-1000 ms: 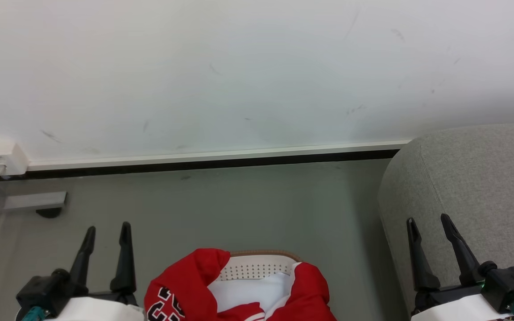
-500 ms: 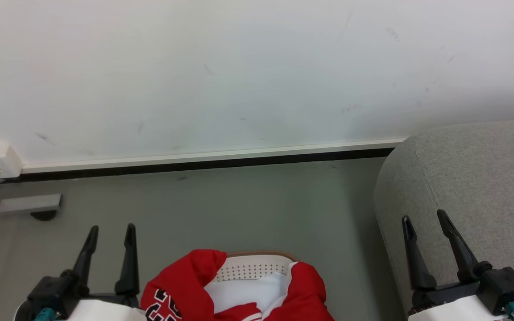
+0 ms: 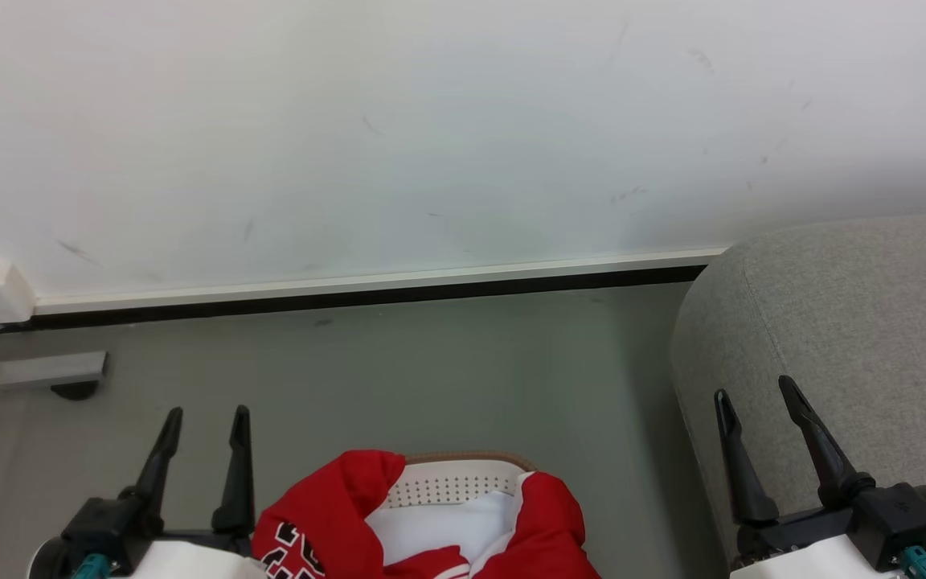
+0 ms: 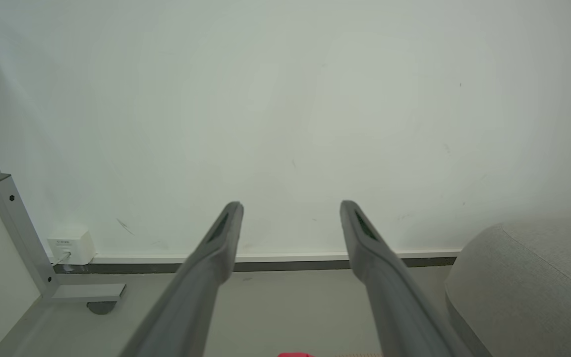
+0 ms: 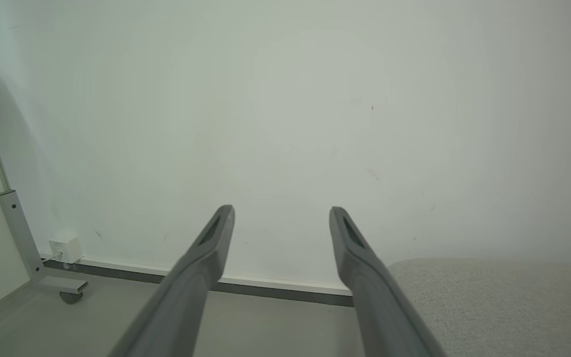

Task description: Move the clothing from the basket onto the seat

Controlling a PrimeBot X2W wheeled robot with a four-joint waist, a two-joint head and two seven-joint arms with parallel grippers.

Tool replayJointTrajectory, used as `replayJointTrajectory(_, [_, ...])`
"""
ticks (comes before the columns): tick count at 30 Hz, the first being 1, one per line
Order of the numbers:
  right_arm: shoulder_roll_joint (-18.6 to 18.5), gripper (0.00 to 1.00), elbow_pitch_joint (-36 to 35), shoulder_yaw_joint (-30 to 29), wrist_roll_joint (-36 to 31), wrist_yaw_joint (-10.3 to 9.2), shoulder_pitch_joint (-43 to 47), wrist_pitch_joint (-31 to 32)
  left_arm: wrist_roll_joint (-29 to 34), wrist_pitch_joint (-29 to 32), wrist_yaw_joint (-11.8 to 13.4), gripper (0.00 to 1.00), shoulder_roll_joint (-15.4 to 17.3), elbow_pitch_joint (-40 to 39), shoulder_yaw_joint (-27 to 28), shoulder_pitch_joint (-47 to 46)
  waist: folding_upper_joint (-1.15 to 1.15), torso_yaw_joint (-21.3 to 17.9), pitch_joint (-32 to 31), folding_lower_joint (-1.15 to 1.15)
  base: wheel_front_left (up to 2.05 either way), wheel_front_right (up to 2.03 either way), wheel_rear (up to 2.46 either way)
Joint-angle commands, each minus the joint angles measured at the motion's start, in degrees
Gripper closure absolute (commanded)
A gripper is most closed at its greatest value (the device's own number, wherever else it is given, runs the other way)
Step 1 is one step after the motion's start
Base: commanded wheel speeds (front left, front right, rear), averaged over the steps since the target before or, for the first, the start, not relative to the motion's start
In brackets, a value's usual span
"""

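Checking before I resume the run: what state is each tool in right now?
Left tool: open, holding nothing.
Right tool: open, holding nothing.

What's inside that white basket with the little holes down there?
Red-and-white sports clothing fills the basket, red fabric draped over its rim, a white panel in the middle. Anything beneath the pile is covered, and the basket's near part lies outside the picture.

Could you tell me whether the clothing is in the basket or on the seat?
In the basket: the clothing drapes over its rim, apart from the seat.
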Motion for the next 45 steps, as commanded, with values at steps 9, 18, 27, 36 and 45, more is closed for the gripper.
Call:
replayJointTrajectory(9, [-0.32,0.00,0.07,0.10,-0.07,-0.12,-0.44,-0.20,-1.09,-0.07,-0.17,0.00,0.22,0.38,-0.16,0.10,0.00,-0.21,-0.27,0.00,0.00,0.00,0.00])
replayJointTrajectory(18, [-0.32,0.00,-0.04,0.00,0.55,-0.12,-0.51,-0.20,-1.41,-0.07,-0.17,0.00,0.21,0.44,-0.14,0.20,0.00,-0.74,-0.19,0.00,0.00,0.00,0.00])
replayJointTrajectory(27, [-0.32,0.00,-0.12,-0.01,1.45,-0.12,-0.67,-0.19,-1.69,-0.07,-0.07,0.00,0.21,1.54,0.12,0.02,0.00,-2.27,0.94,0.00,0.00,0.00,0.00])
replayJointTrajectory(36, [-0.31,0.00,-0.97,-0.40,2.57,-0.12,-2.15,-0.12,-2.14,-0.07,-0.07,0.00,1.13,4.26,0.32,-2.10,0.00,-6.04,5.07,0.00,0.00,0.00,0.00])
replayJointTrajectory(45, [-0.27,0.00,-1.68,-1.00,5.06,-0.12,-4.32,-0.11,-2.38,-0.07,-0.07,0.00,4.37,10.68,-2.33,-5.82,0.00,-9.84,11.35,0.00,0.00,0.00,0.00])
